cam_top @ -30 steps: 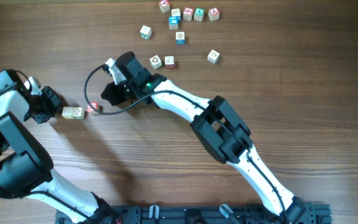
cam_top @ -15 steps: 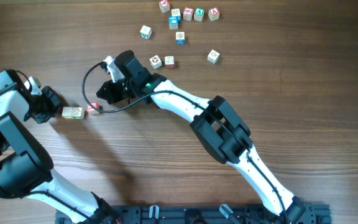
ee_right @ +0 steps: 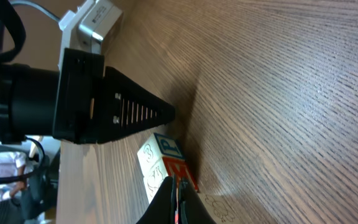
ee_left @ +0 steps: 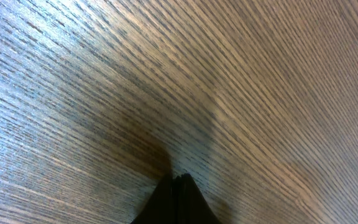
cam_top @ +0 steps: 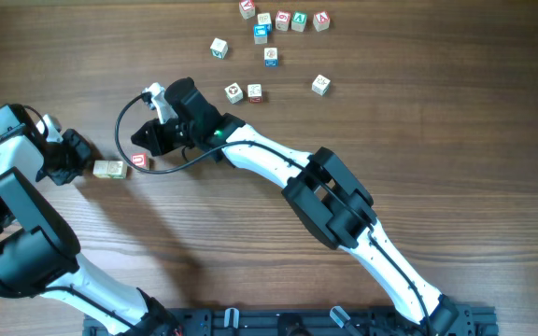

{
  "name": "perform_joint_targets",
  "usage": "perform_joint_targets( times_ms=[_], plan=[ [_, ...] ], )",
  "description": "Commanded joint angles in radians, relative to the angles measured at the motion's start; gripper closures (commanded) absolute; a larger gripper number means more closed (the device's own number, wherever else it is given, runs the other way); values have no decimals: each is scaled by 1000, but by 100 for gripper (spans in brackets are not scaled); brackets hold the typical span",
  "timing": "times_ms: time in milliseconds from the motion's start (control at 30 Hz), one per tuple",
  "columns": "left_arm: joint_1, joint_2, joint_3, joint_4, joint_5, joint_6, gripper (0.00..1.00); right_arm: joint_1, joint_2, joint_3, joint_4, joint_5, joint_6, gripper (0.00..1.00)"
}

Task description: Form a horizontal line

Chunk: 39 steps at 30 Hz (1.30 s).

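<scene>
Down at the left of the table (cam_top: 418, 121) sits the horizontal line (cam_top: 117, 167): small pale wooden letter cubes side by side, the right-end cube carrying a red mark. From overhead, the two pale cubes read as one tight bar. The red-marked one sits just beside them and a shade higher, and whether it actually touches them can't be told from up there. In the right wrist view, a "3" shows on one pale face, a blue-framed "P" on another, and red on the nearest cube.

The left gripper (cam_top: 84, 166) is right at the row's left end, fingers pressed together into one dark point; its own camera shows only wood grain beyond that tip. The right gripper (cam_top: 144, 147) hangs over the red-marked end, fingertips squeezed together with only a hairline seam between them.

Well apart, near the table's far edge, the loose cubes (cam_top: 271, 37) lie scattered, showing red, blue and green faces.
</scene>
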Motion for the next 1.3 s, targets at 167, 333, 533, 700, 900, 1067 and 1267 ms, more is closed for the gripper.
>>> perform_joint_targets(
  times_ms=[167, 333, 533, 700, 900, 1067, 1267],
  plan=[
    [1, -13, -9, 3, 10, -6, 96, 0, 38, -6, 8, 53, 27, 95],
    [1, -13, -9, 3, 10, -6, 96, 0, 43, -6, 16, 100, 27, 95],
    [1, -13, -9, 3, 17, -6, 96, 0, 61, -5, 65, 99, 56, 95],
    [1, -13, -9, 3, 17, -6, 96, 0, 62, -4, 64, 100, 55, 95],
    [1, -13, -9, 3, 17, -6, 96, 6, 71, -4, 35, 73, 66, 95],
    [1, -13, -9, 3, 17, -6, 96, 25, 72, -4, 19, 63, 71, 95],
    [1, -13, -9, 3, 17, -6, 96, 44, 73, -4, 6, 64, 59, 95]
  ],
)
